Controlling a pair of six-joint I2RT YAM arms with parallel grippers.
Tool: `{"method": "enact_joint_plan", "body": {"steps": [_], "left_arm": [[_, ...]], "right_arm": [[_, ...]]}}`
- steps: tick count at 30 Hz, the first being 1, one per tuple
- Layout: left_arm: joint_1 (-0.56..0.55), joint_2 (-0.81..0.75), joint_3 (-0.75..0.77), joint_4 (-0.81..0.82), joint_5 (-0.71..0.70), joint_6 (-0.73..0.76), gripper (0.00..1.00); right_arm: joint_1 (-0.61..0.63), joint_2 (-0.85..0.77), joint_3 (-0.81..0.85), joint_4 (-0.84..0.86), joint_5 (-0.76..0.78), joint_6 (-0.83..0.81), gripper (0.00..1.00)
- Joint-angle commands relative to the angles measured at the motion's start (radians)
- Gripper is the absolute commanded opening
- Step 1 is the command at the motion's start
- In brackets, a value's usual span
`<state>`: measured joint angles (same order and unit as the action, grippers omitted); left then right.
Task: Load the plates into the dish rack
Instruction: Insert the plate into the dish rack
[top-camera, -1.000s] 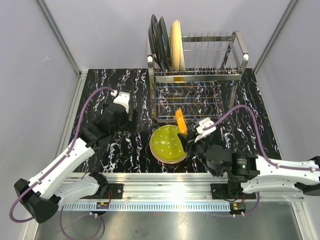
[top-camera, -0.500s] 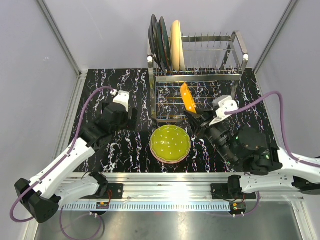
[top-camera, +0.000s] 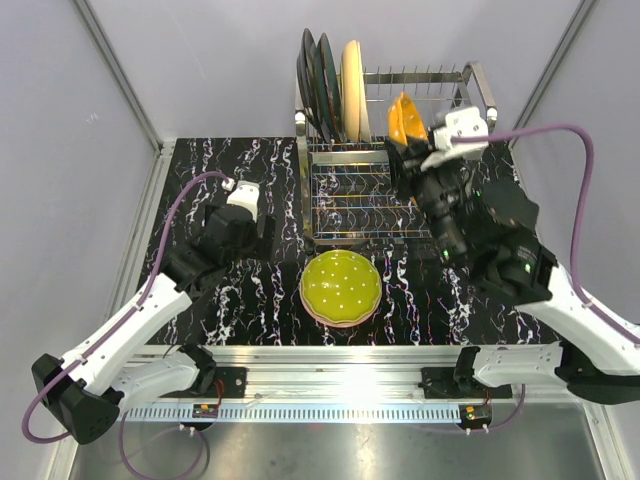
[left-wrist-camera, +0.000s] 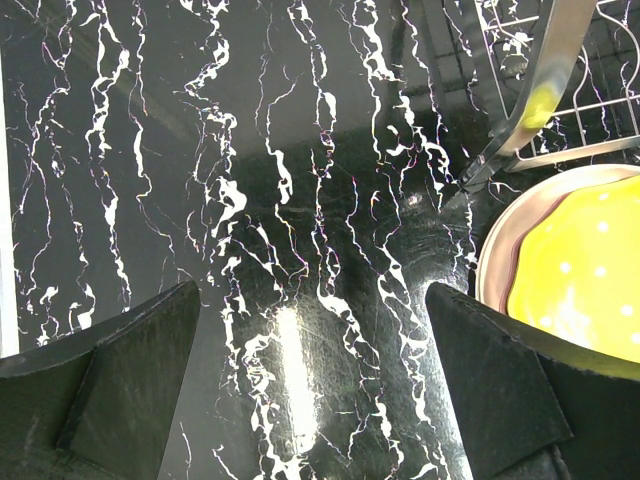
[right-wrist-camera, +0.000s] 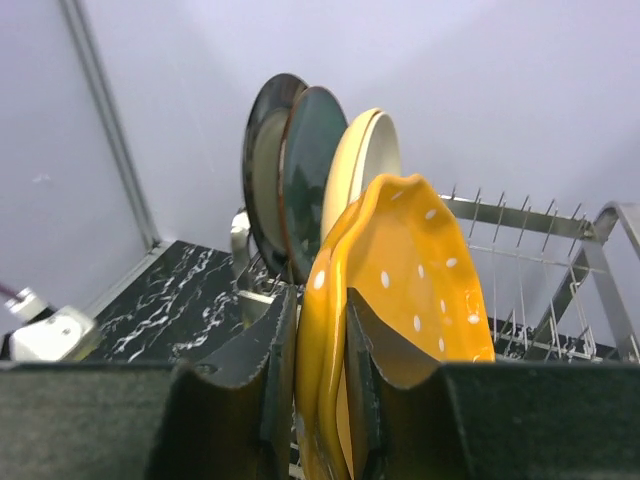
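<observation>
An orange plate with white dots stands on edge in my right gripper, which is shut on its rim. From above, this orange plate hangs over the upper tier of the chrome dish rack, to the right of the plates standing there. Those are two dark plates and a cream plate. On the table in front of the rack lies a green dotted plate on a pink-rimmed one. My left gripper hovers open over bare table, left of that stack.
The black marbled table is bounded by grey walls at the left, right and back. The rack's lower tier sits in front of the upper one. A rack leg stands close to the right of my left gripper.
My right arm has carried the orange plate up from beside the green plate to above the rack's upper tier. The left arm has hardly moved.
</observation>
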<state>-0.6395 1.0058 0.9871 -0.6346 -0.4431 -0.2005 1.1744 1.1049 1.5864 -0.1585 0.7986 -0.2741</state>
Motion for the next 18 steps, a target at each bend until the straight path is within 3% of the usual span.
{"method": "enact_joint_plan", "body": {"steps": [1, 13, 18], "left_arm": [[0.006, 0.004, 0.007, 0.039, -0.013, 0.009, 0.99], [0.008, -0.003, 0.005, 0.041, 0.000, 0.007, 0.99], [0.008, -0.016, 0.002, 0.041, -0.008, 0.009, 0.99]], "right_arm": [[-0.122, 0.056, 0.136, -0.009, -0.199, 0.055, 0.00], [-0.415, 0.323, 0.624, -0.176, -0.482, 0.168, 0.00], [-0.536, 0.386, 0.656, -0.151, -0.614, 0.260, 0.00]]}}
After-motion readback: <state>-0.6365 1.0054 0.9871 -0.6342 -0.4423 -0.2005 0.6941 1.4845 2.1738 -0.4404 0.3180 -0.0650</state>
